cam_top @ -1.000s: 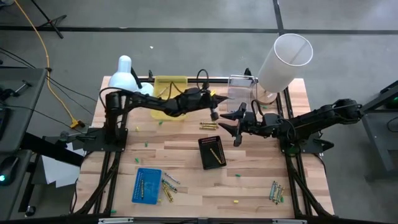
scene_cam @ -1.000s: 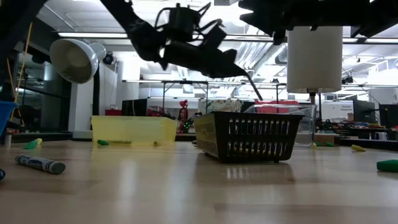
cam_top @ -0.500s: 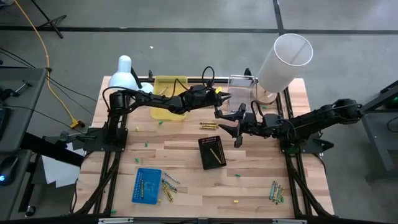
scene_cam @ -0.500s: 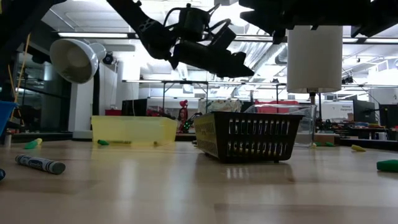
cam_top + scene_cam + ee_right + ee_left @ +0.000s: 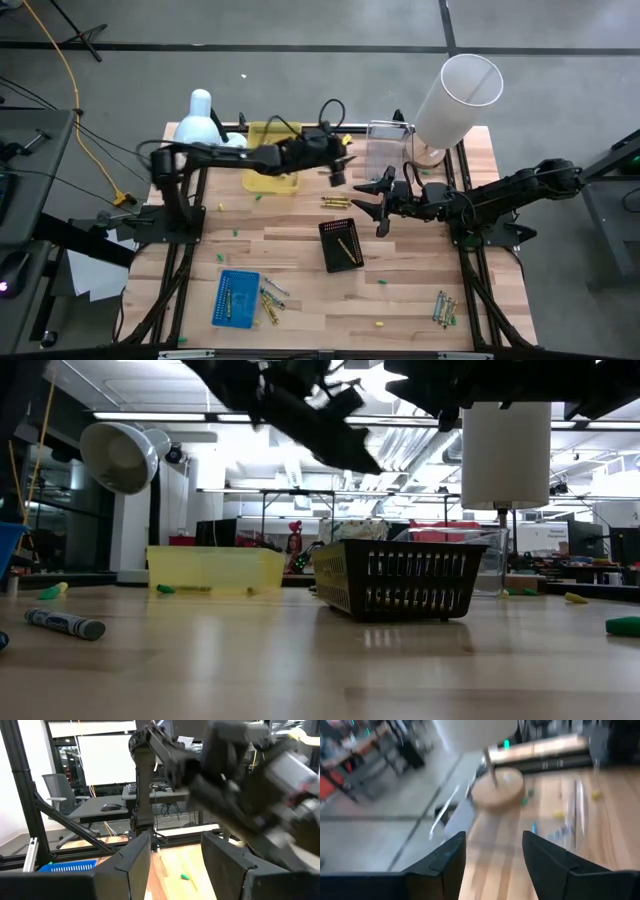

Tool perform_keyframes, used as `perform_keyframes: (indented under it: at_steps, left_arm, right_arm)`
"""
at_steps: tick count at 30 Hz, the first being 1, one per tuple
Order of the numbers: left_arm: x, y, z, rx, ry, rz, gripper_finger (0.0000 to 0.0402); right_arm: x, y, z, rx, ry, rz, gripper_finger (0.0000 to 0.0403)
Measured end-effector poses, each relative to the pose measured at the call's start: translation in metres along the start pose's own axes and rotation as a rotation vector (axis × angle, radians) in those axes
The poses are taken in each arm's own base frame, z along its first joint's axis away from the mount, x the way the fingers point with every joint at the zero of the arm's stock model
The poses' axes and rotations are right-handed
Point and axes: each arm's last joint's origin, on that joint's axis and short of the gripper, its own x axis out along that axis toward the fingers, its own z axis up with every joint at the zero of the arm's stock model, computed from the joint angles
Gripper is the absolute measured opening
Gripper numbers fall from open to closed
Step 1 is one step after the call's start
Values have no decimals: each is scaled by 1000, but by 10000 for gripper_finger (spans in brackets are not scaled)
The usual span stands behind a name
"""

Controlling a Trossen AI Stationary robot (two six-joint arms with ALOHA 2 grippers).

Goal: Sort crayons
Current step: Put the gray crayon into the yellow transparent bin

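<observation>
Crayons lie in loose groups on the wooden table: a few [image 5: 336, 203] just beyond the black basket [image 5: 340, 243], several [image 5: 270, 300] beside the blue tray [image 5: 235, 297], several [image 5: 443, 308] near the right front corner. One yellow crayon [image 5: 347, 248] lies in the basket. My left gripper [image 5: 337, 172] hangs high between the yellow tray [image 5: 272, 155] and the clear tray [image 5: 385, 145]; the left wrist view shows it [image 5: 492, 855] open and empty. My right gripper [image 5: 378, 203] waits right of it, open and empty [image 5: 175, 855].
A white desk lamp [image 5: 205, 120] stands at the far left corner and a tall white cylinder lamp [image 5: 455, 100] at the far right, its round base [image 5: 497, 792] beside the clear tray. Small green and yellow specks dot the table. A grey crayon [image 5: 65, 624] lies near the front.
My left gripper has turned a little and still slants downward, drawing back a little toward the table's left and far edge, away from the crayons beyond the basket. My right arm has kept still.
</observation>
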Motion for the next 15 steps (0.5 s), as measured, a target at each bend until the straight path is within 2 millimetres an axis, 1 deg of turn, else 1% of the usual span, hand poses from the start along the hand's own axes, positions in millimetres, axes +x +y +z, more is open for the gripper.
perform_keyframes:
  at_steps: [2,4,6,8,11,15]
  left_arm:
    - [-26,8,7,-13,91,-29,183]
    - [-54,14,12,-51,124,-58,180]
    - [-82,14,12,-103,107,-92,176]
    - [-109,8,7,-136,46,-129,172]
    - [-146,-8,-10,-183,-106,-163,165]
    - [-182,-32,-48,-252,-291,-206,161]
  right_arm:
    - [0,0,0,0,0,0,169]
    - [0,0,0,0,0,0,169]
    - [0,0,0,0,0,0,169]
    - [0,0,0,8,3,0,169]
    - [0,0,-2,25,15,-1,169]
    - [0,0,-3,26,29,-2,169]
